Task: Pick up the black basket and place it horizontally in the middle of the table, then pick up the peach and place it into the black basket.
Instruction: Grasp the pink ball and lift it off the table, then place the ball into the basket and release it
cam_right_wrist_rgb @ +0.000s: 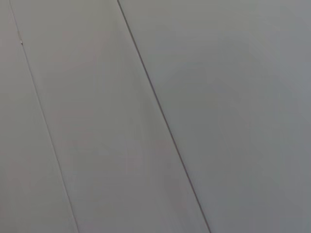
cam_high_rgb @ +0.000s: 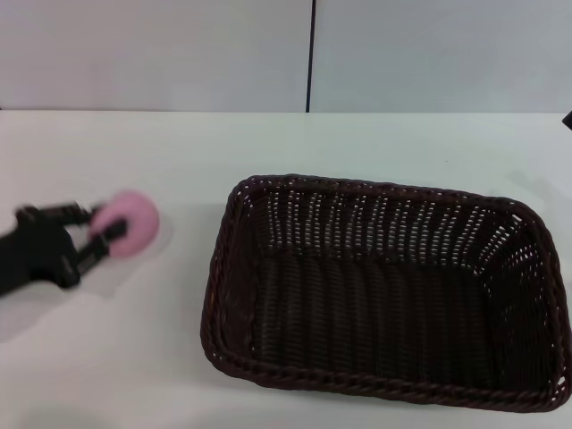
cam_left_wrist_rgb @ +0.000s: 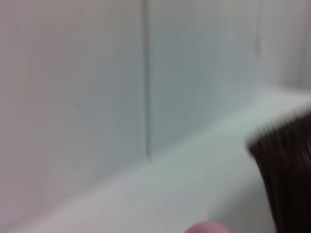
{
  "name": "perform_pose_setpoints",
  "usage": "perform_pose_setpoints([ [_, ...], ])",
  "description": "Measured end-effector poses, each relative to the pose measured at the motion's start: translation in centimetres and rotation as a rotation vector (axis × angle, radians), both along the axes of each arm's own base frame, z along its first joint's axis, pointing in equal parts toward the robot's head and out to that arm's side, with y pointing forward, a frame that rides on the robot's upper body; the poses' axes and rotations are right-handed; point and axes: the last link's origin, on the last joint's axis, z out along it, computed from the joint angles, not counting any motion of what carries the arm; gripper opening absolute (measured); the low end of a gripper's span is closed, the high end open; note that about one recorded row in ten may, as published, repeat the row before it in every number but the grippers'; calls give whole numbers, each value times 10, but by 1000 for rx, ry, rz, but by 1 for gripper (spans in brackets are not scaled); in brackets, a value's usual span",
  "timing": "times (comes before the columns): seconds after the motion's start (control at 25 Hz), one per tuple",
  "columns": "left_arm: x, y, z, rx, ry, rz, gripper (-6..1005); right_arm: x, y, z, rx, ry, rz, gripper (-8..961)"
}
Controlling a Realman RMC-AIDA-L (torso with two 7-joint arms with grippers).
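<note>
White table (cam_high_rgb: 295,143) under a pale panelled wall carries the black basket (cam_high_rgb: 386,288) lengthwise, right of centre. From the left, the left gripper (cam_high_rgb: 105,230) reaches in low, pinching the peach (cam_high_rgb: 130,223) left of the basket. No readable writing.

A pale grey panelled wall (cam_high_rgb: 152,54) stands along the far edge of the white desk (cam_high_rgb: 402,143). A dark vertical seam (cam_high_rgb: 311,54) splits the panels near the middle of that edge. Soft, even light falls throughout.
</note>
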Motion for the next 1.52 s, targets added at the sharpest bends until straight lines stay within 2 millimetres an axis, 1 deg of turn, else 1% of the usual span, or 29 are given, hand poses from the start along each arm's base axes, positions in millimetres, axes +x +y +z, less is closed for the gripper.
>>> perform_pose_setpoints([
  [0.08, 7, 0, 11, 60, -71, -26, 278, 0, 0, 0, 2, 0, 0, 617],
  [0.12, 13, -1, 19, 91, -118, -59, 269, 0, 0, 0, 2, 0, -1, 617],
  [0.2, 25, -3, 27, 111, -179, -127, 254, 0, 0, 0, 3, 1, 0, 617],
  [0.24, 29, -5, 29, 112, -196, -153, 246, 0, 0, 0, 3, 1, 2, 617],
  [0.32, 49, -10, 27, 65, -256, -277, 231, 0, -1, 1, 3, 2, 5, 617],
  [0.36, 61, -12, 22, 13, -286, -349, 223, -1, -1, 1, 3, 4, 9, 617],
  [0.4, 61, -12, 22, 13, -286, -349, 219, -1, -1, 1, 3, 4, 9, 618],
  [0.44, 73, -13, 11, -59, -306, -405, 215, -1, -2, 1, 3, 5, 11, 618],
  [0.48, 73, -13, 11, -59, -306, -405, 210, -1, -2, 1, 3, 5, 11, 618],
  [0.64, 92, -15, -22, -213, -334, -457, 194, -1, -5, 0, 0, 14, 15, 618],
  [0.68, 92, -15, -22, -213, -334, -457, 190, -1, -5, 0, 0, 14, 15, 618],
  [0.76, 98, -16, -40, -264, -329, -468, 181, 0, -7, -1, -2, 18, 11, 617],
  [0.8, 99, -15, -45, -269, -325, -465, 177, 0, -8, -1, -3, 21, 11, 617],
  [0.84, 101, -15, -53, -266, -318, -451, 217, 0, -9, -1, -4, 24, 13, 617],
  [0.96, 102, -15, -59, -258, -299, -438, 337, 1, -11, -2, -6, 28, 13, 617],
  [1.12, 100, -15, -60, -253, -289, -429, 455, 1, -12, -2, -7, 30, 12, 617],
  [1.24, 93, -17, -60, -221, -266, -411, 543, 3, -14, 0, 17, 22, 9, 617],
  [1.32, 89, -17, -59, -201, -257, -401, 785, 4, -16, 2, 29, 21, 7, 618],
  [1.44, 74, -16, -50, -107, -257, -318, 800, 11, -24, 6, 96, 15, -2, 618],
  [1.48, 63, -15, -41, -36, -271, -256, 805, 11, -24, 6, 96, 15, -2, 618],
  [1.52, 57, -15, -36, 5, -279, -229, 810, 13, -27, 6, 121, 13, -9, 618],
])
